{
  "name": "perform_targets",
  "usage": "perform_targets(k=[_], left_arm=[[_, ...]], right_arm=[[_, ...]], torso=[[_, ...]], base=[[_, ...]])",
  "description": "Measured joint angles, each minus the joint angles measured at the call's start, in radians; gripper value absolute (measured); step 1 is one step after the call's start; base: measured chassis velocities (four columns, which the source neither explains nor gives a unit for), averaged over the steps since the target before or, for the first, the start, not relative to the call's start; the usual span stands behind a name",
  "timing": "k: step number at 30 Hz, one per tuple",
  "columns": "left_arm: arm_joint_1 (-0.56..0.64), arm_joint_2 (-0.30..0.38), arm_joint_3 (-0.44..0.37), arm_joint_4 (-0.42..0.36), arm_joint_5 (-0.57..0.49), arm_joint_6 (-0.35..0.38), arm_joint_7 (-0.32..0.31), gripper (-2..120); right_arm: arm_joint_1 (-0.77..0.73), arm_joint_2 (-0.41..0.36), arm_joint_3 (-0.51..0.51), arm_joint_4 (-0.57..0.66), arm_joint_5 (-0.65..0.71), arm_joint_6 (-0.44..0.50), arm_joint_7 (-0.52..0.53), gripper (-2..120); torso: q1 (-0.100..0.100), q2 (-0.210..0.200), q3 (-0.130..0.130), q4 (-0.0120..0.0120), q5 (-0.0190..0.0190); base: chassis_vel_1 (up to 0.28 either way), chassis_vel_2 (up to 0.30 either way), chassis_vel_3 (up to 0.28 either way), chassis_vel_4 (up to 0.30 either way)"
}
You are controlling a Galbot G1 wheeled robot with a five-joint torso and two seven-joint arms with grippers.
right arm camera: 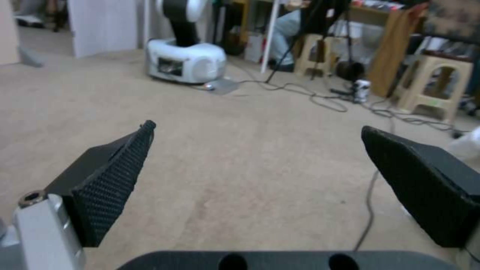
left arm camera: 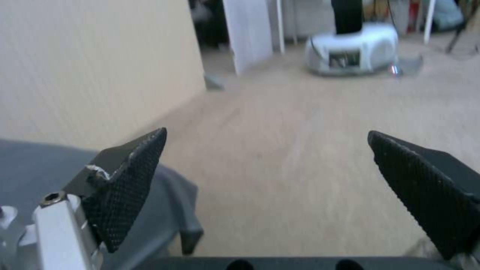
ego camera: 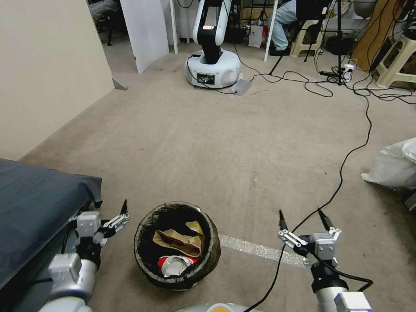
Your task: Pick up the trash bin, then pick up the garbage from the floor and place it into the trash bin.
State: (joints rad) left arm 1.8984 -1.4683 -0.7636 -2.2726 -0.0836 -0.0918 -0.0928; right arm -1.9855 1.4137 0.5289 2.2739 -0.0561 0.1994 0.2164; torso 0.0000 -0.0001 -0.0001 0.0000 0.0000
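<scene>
the trash bin [ego camera: 177, 246] is seen on the near floor between the 2 arms, with garbage [ego camera: 180, 242] already inside. the left gripper [ego camera: 118, 215] and right gripper [ego camera: 303, 222] are spread wide, empty. no litter is noticed on the carpet, so the task seems nearly finished.

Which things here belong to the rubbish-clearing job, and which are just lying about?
Job:
trash bin
brown paper bag, in the bin
yellow wrapper
red and white packet

Lying about:
large white sack
black cable
other robot
grey cover
</scene>
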Motion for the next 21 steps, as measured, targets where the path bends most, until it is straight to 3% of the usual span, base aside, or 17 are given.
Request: perform_targets(k=[2,6,21], left_arm=[[0.021,-0.003,0.010,0.000,0.007,-0.058,-0.022,100],[0.048,-0.006,0.015,-0.014,0.010,-0.106,-0.042,100],[0.046,-0.005,0.029,-0.039,0.036,-0.113,-0.068,100]], right_arm=[[-0.016,0.014,0.009,0.007,-0.002,0.017,0.015,100],[-0.047,0.031,0.022,0.015,-0.005,0.046,0.023,100],[-0.062,0.044,0.026,0.023,-0.033,0.064,0.030,100]], torso=[[0.000,0.000,0.000,0.0000,0.0002],[0.000,0.000,0.000,0.0000,0.0000],[0.000,0.000,0.000,0.0000,0.0000]], base=[[0.000,0.000,0.000,0.000],[0.000,0.000,0.000,0.000],[0.000,0.000,0.000,0.000]])
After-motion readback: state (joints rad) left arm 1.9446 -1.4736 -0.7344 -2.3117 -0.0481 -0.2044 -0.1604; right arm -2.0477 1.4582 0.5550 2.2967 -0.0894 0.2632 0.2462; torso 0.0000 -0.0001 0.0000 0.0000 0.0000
